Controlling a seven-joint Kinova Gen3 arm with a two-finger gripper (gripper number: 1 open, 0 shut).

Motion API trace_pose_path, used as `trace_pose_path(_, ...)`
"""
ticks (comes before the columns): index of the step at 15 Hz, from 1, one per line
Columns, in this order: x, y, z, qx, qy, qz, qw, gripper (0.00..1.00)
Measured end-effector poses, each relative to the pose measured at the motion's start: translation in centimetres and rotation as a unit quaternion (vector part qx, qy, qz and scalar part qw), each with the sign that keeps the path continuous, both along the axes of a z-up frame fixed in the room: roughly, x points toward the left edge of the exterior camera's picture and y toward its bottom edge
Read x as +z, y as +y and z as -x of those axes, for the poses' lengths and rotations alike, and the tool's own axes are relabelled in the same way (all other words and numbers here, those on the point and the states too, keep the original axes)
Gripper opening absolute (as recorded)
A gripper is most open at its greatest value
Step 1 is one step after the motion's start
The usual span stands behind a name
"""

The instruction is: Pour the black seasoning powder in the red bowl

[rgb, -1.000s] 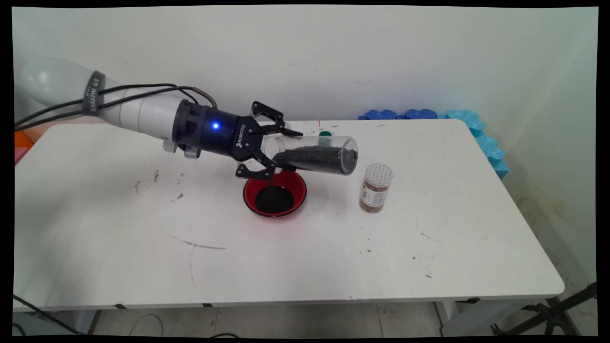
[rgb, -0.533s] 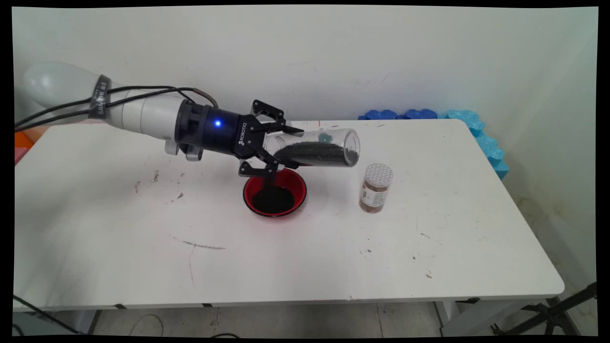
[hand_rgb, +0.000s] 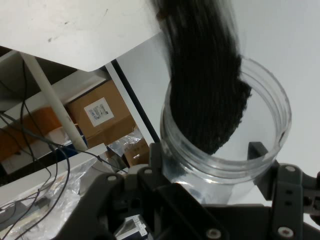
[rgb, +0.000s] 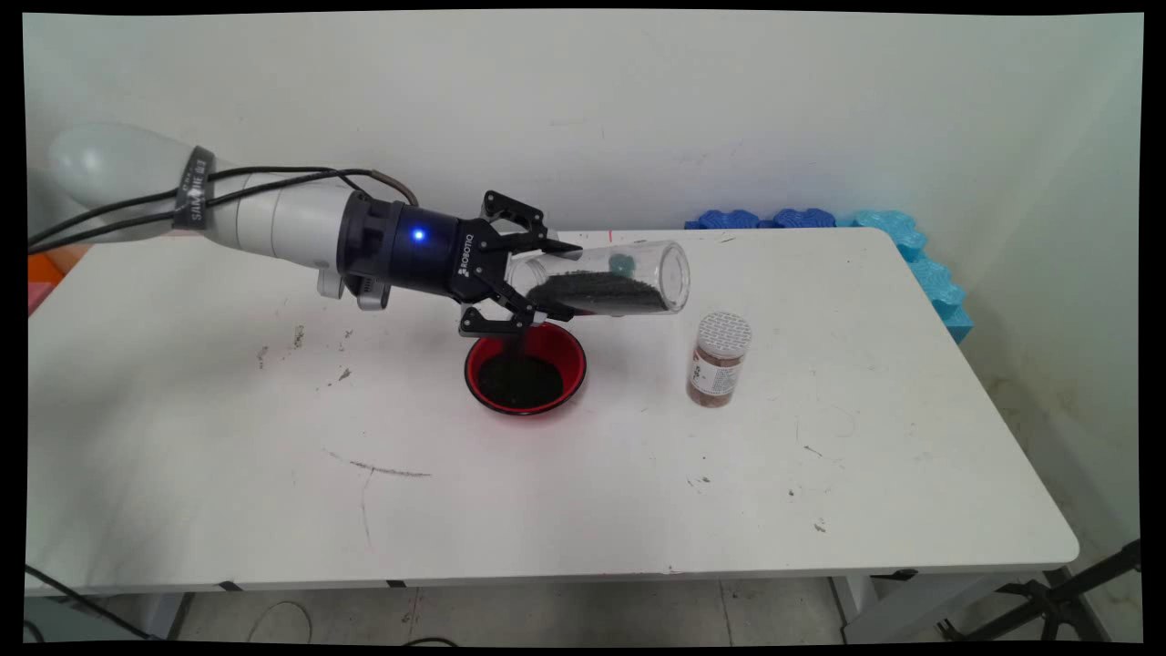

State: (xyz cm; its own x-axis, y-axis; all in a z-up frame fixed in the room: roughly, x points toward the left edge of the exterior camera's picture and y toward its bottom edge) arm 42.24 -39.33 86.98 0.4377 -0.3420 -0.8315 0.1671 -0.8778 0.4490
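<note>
My gripper point(rgb: 537, 282) clenches a clear jar point(rgb: 601, 278) of black grains near its open mouth, holding it almost on its side above a red bowl point(rgb: 526, 367) on the white table point(rgb: 273, 437). A thin stream of grains falls from the jar's mouth into the bowl, which holds a dark heap. A capped spice bottle point(rgb: 720, 359) stands upright near the bowl, to its right
</note>
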Motion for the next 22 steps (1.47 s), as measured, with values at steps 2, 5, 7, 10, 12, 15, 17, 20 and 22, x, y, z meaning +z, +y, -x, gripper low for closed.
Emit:
trace_pose_path(2,-0.1,-0.1,0.0,-0.001,-0.002,0.004,1.0,0.0)
trace_pose_path(5,-0.1,-0.4,-0.1,-0.002,-0.012,0.02,0.9997,0.0)
trace_pose_path(7,-0.2,-0.7,-0.1,-0.01,-0.027,0.043,0.9986,0.0)
trace_pose_path(10,-0.1,-1.1,-0.1,-0.026,-0.054,0.086,0.9945,0.0)
trace_pose_path(12,-0.1,-1.4,-0.1,-0.039,-0.073,0.116,0.9897,0.0)
trace_pose_path(15,-0.1,-1.8,-0.1,-0.063,-0.103,0.166,0.9787,0.0)
trace_pose_path(17,0.0,-1.9,-0.1,-0.079,-0.121,0.197,0.9698,0.0)
trace_pose_path(20,0.4,-2.2,-0.1,-0.11,-0.153,0.259,0.9471,0.0)
trace_pose_path(22,0.8,-2.3,0.1,-0.134,-0.172,0.307,0.9265,0.0)
